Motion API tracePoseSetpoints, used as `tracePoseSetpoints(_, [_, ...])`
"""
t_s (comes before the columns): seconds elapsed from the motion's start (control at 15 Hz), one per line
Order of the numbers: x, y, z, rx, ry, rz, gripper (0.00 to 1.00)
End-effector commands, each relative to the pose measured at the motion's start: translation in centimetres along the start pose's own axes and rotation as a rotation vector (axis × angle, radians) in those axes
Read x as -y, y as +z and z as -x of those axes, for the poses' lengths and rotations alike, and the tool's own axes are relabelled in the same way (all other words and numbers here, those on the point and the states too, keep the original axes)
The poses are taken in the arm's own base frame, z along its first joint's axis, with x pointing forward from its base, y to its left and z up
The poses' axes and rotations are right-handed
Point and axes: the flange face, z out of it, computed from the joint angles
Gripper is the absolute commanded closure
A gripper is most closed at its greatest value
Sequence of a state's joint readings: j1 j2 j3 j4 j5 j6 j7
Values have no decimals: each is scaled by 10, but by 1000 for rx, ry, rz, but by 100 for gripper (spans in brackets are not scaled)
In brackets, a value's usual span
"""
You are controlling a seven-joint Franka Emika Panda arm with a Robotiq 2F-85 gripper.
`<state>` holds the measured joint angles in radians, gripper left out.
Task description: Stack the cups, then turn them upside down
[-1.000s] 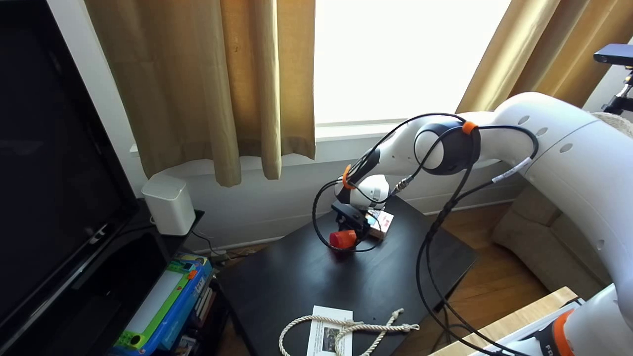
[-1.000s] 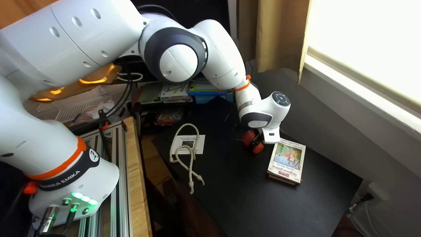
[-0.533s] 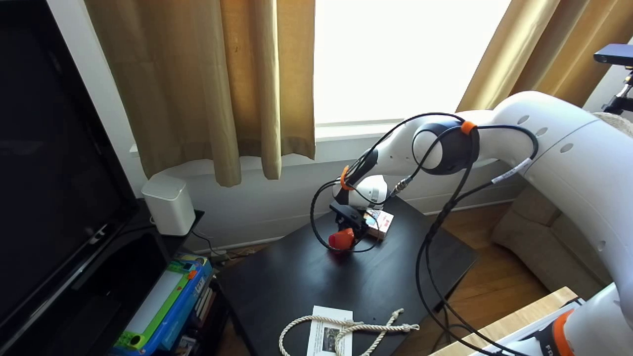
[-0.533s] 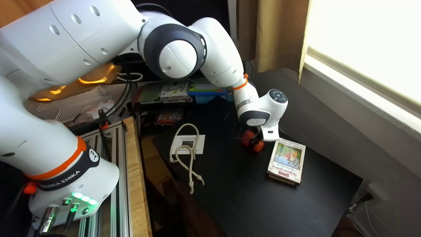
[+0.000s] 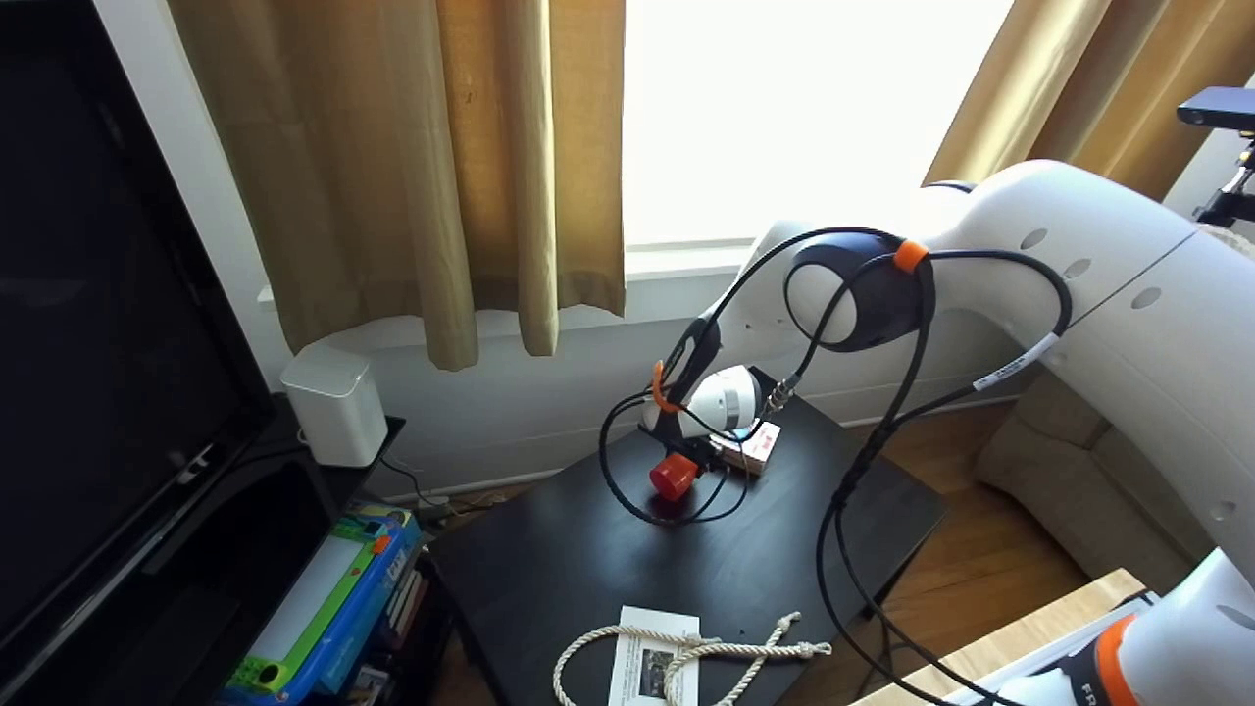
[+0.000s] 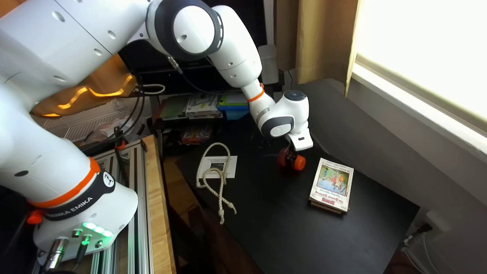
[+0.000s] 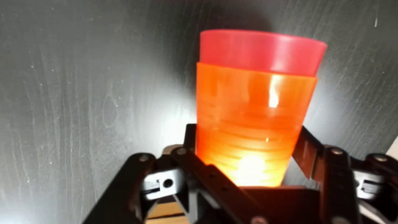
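Gripping the orange cup (image 7: pixel 248 124) tilted over the bench (image 5: pixel 578 564), fingers (image 7: pixel 311 149) closed on its sides; red cup (image 7: pixel 258 54) nested inside, not clamped itself. If I invert fast, it could slide out, or orange's taper could slip.

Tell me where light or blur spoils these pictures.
In both exterior views, the window is washed out to near-solid white; in the wrist view, glare whitens the lower part of the orange cup, pale shine shows on the table, and the nearest parts of the pincer look soft.
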<state>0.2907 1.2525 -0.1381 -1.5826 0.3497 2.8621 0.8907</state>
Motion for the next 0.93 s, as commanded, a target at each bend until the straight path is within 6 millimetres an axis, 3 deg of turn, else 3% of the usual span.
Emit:
tracePoseSetpoints(0.0, [-13, -21, 6, -140, -31, 25, 51])
tracePoseSetpoints(0.27, [-22, -25, 2, -259, -65, 67, 51])
tracePoseSetpoints(0.87, [-33, -5, -7, -477, -99, 29, 51])
